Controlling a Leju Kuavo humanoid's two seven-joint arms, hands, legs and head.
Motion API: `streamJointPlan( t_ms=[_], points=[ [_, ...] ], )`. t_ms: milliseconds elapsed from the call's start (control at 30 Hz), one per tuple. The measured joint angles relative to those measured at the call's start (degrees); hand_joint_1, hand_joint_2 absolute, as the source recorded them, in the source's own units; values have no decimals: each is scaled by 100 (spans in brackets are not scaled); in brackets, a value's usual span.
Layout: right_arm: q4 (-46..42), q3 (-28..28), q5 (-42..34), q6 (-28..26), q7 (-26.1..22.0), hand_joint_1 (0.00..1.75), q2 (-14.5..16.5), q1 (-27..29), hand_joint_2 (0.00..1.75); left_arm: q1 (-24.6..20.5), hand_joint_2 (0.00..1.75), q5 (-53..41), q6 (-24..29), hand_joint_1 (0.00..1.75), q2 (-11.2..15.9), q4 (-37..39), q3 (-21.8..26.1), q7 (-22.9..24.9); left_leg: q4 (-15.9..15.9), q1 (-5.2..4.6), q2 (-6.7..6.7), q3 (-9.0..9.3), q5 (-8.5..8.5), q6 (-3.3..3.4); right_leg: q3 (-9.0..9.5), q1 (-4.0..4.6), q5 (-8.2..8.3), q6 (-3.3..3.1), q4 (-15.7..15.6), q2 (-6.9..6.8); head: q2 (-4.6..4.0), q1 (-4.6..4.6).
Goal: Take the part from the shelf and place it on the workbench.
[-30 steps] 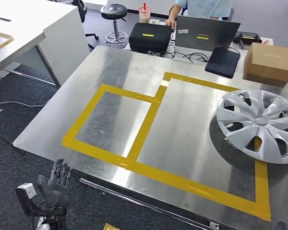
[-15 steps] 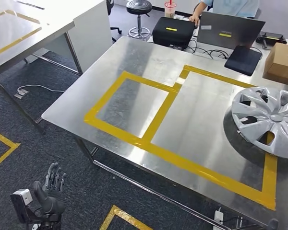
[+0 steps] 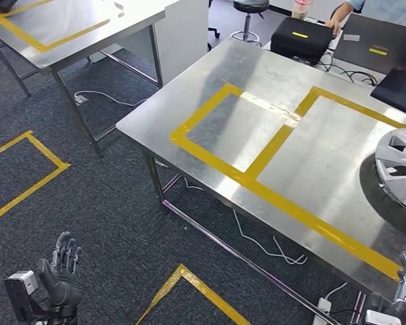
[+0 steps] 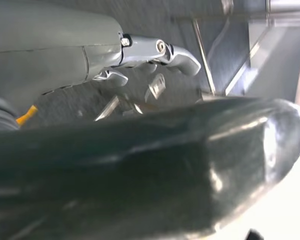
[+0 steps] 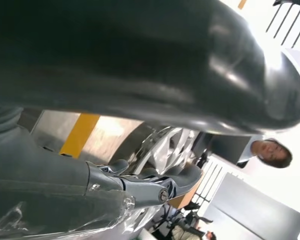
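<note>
Resting on the steel workbench (image 3: 313, 142), the silver wheel cover (image 3: 400, 169) sits at the table's right side, partly cut by the frame edge, overlapping the yellow tape outline (image 3: 273, 186). Left hand (image 3: 63, 277) hangs low over the carpet, well apart from the part, fingers (image 3: 67, 252) loosely apart, holding nothing. Right hand (image 3: 402, 284) sits below the table's near edge, closer to the part but not touching it; finger state: cannot tell. Person's hand (image 3: 339, 24) rests at the far desk.
</note>
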Motion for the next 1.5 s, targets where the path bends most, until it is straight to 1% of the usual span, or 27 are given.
streamJointPlan(
  t_ms=[33,100,167,200,267,367,400,467,500,567,633,667,733,800,867,933,967,1000,1067,1133,1167,1200,1267,1333,1400,1467,1500],
  points=[
    [12,68,-10,-25,24,0,-56,-26,0,46,0,-15,-9,0,-14,-42,45,8,-1,-9,-56,-43,40,63,-41,-17,-131,32,104,142,0,5],
    [38,172,-25,-57,74,0,-156,-66,0,91,0,-32,-31,0,-56,-129,114,11,-3,-33,-177,-150,140,151,-230,-15,-608,51,657,520,0,21],
    [84,264,-45,-89,139,0,-249,-121,0,118,0,-45,-74,0,-106,-203,185,21,2,-77,-325,-276,244,194,-428,26,-1014,-2,1370,683,0,39],
    [116,312,-66,-104,184,0,-289,-159,0,144,0,-52,-103,0,-130,-236,236,31,5,-98,-401,-334,293,204,-429,54,-1062,-40,1536,705,0,42],
    [200,394,-128,-130,304,0,-360,-223,0,200,0,-82,-180,0,-188,-304,354,65,11,-123,-565,-422,381,206,-90,106,-861,-120,1201,759,0,40],
    [426,441,-365,-105,521,0,-427,-308,0,246,0,-124,-337,0,-302,-425,539,130,15,-128,-794,-498,489,162,713,129,-580,-201,18,1102,0,38],
    [524,444,-472,-75,565,0,-437,-330,0,255,0,-125,-393,0,-346,-461,607,148,16,-124,-861,-520,524,135,814,133,-583,-213,-166,1172,0,39],
    [723,436,-634,4,603,0,-445,-353,0,275,0,-113,-481,0,-432,-512,752,186,4,-116,-999,-560,592,67,802,143,-576,-241,-234,1095,0,43],
    [824,424,-683,70,655,0,-447,-369,0,288,0,-107,-506,0,-478,-536,840,198,20,-119,-998,-587,588,41,787,137,-554,-274,-257,1020,0,42],
    [1072,355,-796,302,824,0,-442,-379,0,287,0,-82,-508,0,-591,-597,1074,241,296,-138,-789,-737,366,-6,767,113,-497,-346,-299,856,0,14],
    [1416,194,-896,671,996,0,-398,-343,0,263,0,38,-290,0,-712,-640,1362,406,1017,-135,-481,-1042,-92,-56,731,112,-475,-375,-308,676,0,-11],
    [1617,80,-918,877,1045,0,-354,-317,0,266,0,107,-116,0,-761,-647,1500,526,1384,-121,-408,-1181,-266,-85,715,114,-473,-378,-304,580,0,-14],
    [1987,-188,-894,1221,1035,0,-227,-293,0,320,0,171,144,0,-839,-649,1784,702,1633,-83,-346,-1200,-293,-130,701,115,-470,-373,-297,415,0,-17],
    [2230,-447,-826,1386,944,0,-85,-311,0,367,0,145,182,0,-892,-644,2056,730,1049,-48,-225,-787,24,-158,719,116,-480,-351,-292,280,0,-20],
    [2386,-687,-730,1519,956,0,32,-347,0,371,0,62,200,0,-942,-633,2247,777,312,-44,43,-315,250,-148,764,159,-514,-303,-283,177,0,-29],
    [2527,-957,-556,1740,1056,0,146,-410,0,375,0,-176,333,0,-993,-577,2386,961,40,-36,154,-155,230,-66,821,219,-565,-255,-280,104,0,-12],
    [2616,-1110,-416,1861,1097,0,213,-457,0,390,0,-364,443,0,-1015,-507,2455,1111,41,-22,96,-166,211,-11,854,237,-590,-237,-291,71,0,11],
    [2713,-1263,-236,1962,1121,0,273,-506,0,419,0,-577,564,0,-1040,-418,2516,1267,20,-1,57,-163,189,29,881,243,-623,-210,-291,85,0,26],
    [2932,-1551,287,2103,1187,0,387,-580,0,523,0,-1090,788,0,-1089,-202,2589,1655,8,29,-20,-174,213,97,819,242,-852,-141,-64,333,0,53],
    [3133,-1811,920,2170,1325,0,491,-640,0,643,0,-1678,868,0,-1134,12,2593,2067,2,40,-102,-206,248,153,515,242,-1303,-109,644,633,0,74],
    [3219,-1928,1210,2182,1408,0,539,-679,0,694,0,-1945,841,0,-1155,120,2582,2234,1,39,-149,-220,260,171,335,254,-1497,-125,1046,688,0,74],
    [3290,-2032,1451,2182,1489,0,583,-725,0,736,0,-2141,785,0,-1171,228,2566,2358,1,42,-200,-228,269,181,214,282,-1587,-160,1321,712,0,77],
    [3415,-2212,1812,2181,1631,0,656,-803,0,780,0,-2377,608,0,-1200,444,2527,2457,1,69,-312,-214,284,189,306,406,-1379,-288,1182,760,0,77],
    [3526,-2372,2101,2189,1721,0,687,-831,0,736,0,-2616,353,0,-1229,655,2498,2367,-1,142,-432,-180,305,178,813,670,-864,-530,242,936,0,78],
    [3619,-2502,2305,2248,1760,0,679,-821,0,599,0,-2887,112,0,-1263,842,2491,2201,-4,197,-562,-173,314,131,1257,966,-537,-769,-621,1156,0,121],
    [3677,-2602,2390,2313,1773,0,668,-817,0,455,0,-3028,-11,0,-1285,1002,2495,2105,-18,197,-698,-186,332,81,1388,1070,-475,-852,-903,1177,0,181],
    [3699,-2635,2404,2326,1774,0,669,-820,0,417,0,-3055,-31,0,-1291,1066,2509,2086,-4,193,-741,-179,361,86,1408,1020,-408,-868,-963,1109,0,202]
  ],
)
